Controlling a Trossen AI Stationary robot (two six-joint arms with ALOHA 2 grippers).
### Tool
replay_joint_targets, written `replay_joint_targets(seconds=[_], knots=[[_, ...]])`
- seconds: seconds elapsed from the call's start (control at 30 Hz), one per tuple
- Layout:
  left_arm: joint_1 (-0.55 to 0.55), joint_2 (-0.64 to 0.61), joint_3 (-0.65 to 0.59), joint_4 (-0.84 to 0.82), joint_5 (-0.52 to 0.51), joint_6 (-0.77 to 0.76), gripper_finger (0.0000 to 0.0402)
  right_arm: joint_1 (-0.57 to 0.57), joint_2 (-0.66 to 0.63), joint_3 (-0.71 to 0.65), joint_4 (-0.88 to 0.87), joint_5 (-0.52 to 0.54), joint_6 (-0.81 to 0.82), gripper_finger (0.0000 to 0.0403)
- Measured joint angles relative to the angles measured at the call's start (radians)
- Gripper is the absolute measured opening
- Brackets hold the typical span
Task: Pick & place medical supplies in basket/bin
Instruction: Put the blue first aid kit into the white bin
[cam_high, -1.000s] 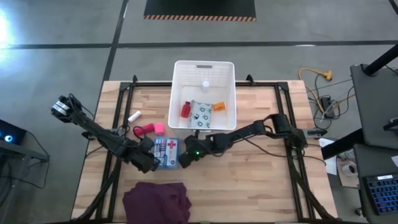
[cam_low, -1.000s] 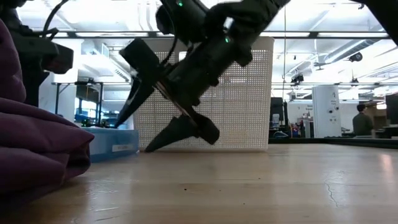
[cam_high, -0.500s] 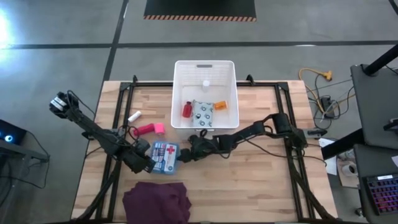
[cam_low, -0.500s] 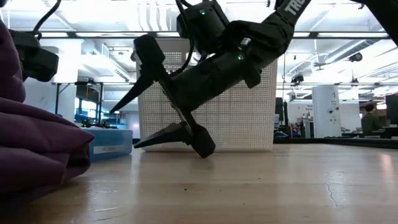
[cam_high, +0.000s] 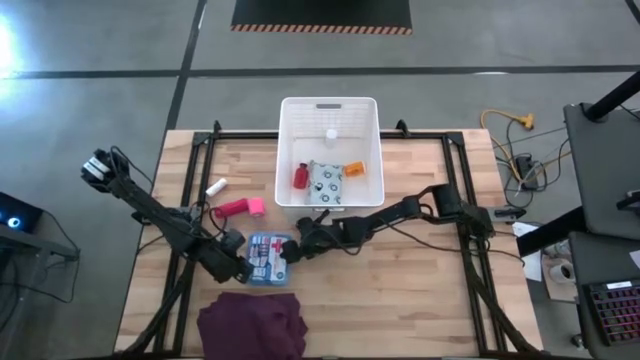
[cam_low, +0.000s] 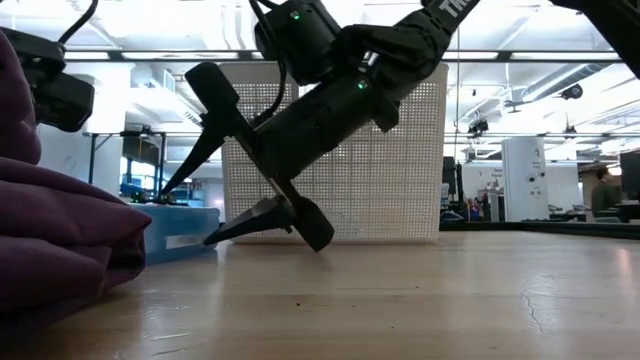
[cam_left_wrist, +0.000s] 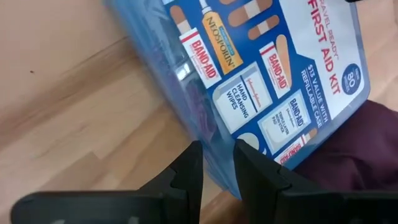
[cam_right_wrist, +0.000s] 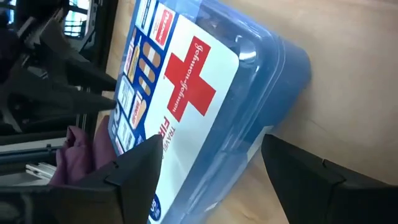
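While the first-aid kit (cam_high: 268, 258) has slid a little toward the purple cloth (cam_high: 251, 324), right claw (cam_high: 291, 255) straddles it spread; left claw (cam_high: 243, 271) nearly together.

**A robotics lab on an open industrial floor**

We are looking at a lab or workshop, not a home. From above, we see a butcher-block worktop (cam_high: 400, 290) on a black metal frame, standing on a polished grey concrete floor (cam_high: 100, 60) marked with dark seams and a black mat edged in hazard stripes (cam_high: 320, 14). An orange extension cord (cam_high: 510, 122) runs across the floor to cables beside a dark equipment bench (cam_high: 605, 160) with a keyboard (cam_high: 612, 300). At table height, we see a wide hall behind the worktop: exposed ceiling ducts and strip lights (cam_low: 520, 50), a white cabinet (cam_low: 524, 180), further workstations (cam_low: 125, 165), and a person (cam_low: 603, 190) standing far off.
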Motion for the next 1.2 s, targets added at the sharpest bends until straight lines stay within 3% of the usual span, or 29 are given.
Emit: replay_joint_targets(seconds=[0.17, 0.43, 0.63, 0.8, 0.97, 1.2], knots=[[0.012, -0.004, 0.041, -0.026, -0.023, 0.059, 0.0070, 0.003, -0.002, 0.012, -0.052, 0.001, -0.006, 0.0261], [0.013, -0.007, 0.252, -0.419, -0.178, 0.156, 0.0070, 0.015, -0.004, 0.016, -0.061, -0.015, -0.017, 0.0263], [0.013, -0.005, 0.150, -0.264, -0.094, 0.149, 0.0070, 0.013, -0.004, 0.019, -0.065, -0.001, -0.025, 0.0256], [0.015, -0.006, 0.057, -0.106, -0.086, 0.092, 0.0070, 0.014, -0.005, 0.019, -0.073, 0.003, -0.021, 0.0256], [0.001, -0.031, 0.070, -0.165, -0.042, 0.072, 0.0070, 0.015, -0.004, 0.019, -0.077, 0.006, -0.001, 0.0253], [-0.001, -0.050, 0.145, -0.464, -0.029, 0.031, 0.0070, 0.018, -0.005, 0.018, -0.085, 0.008, 0.002, 0.0254]])
